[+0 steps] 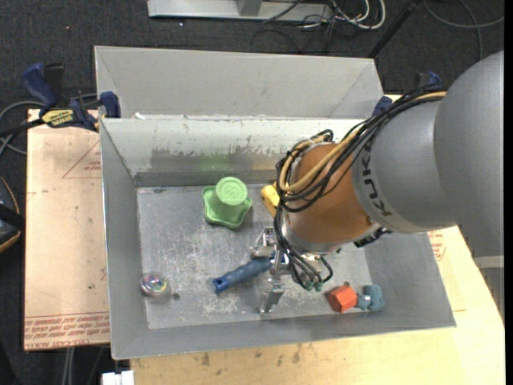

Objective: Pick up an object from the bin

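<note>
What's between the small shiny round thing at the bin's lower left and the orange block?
In the camera view: a blue stick-shaped piece, then the gripper at that piece's right end.

Left of the green lobed plastic cap (228, 201) the grey bin floor (172, 239) lies bare; to its lower right a blue plastic rod (239, 277) and the orange-covered wrist (321, 203) block passage.

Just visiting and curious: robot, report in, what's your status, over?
Jaws open, low over bin floor. Straddling right end of blue handled tool, not lifted. Orange block close beside; green cap farther off.
</note>
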